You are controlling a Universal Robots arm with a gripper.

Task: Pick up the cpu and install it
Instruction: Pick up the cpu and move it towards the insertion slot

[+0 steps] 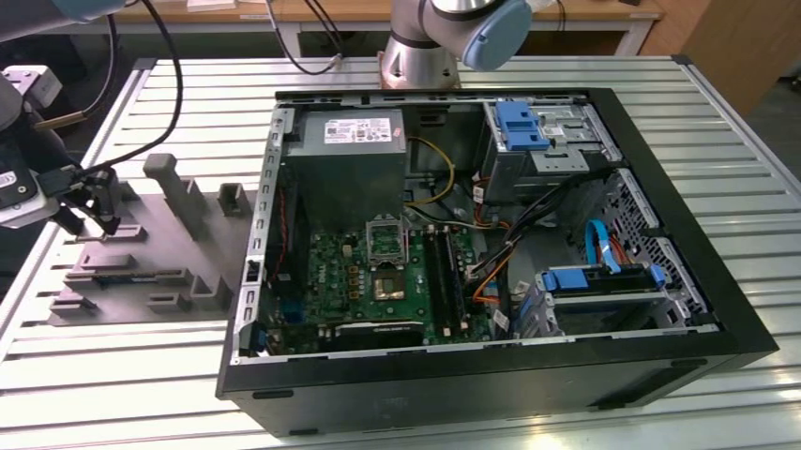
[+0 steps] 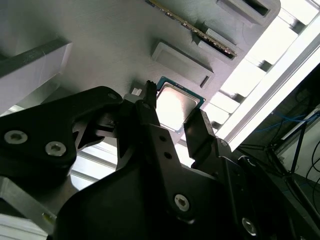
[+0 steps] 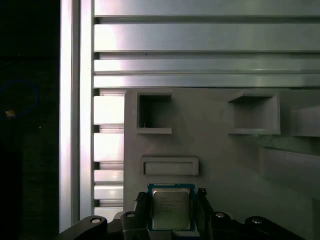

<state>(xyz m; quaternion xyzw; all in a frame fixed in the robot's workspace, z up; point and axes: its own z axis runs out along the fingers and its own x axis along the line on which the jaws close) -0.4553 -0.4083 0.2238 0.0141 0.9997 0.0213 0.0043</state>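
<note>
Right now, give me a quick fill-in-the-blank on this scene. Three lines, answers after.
1. In the exterior view, the gripper is to the view's ___ of the computer case.
2. In the first wrist view, the cpu rests on a fixture whose colour is ___.
3. The circuit board inside the case is ___ in colour.

Missing words: left; grey; green.

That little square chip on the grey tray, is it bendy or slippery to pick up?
The cpu looks flat with a metal top, so probably stiff and light. That top shines, so it may be slippery. Lying flat on the grey tray, it seems unlikely to roll or tip.
</note>
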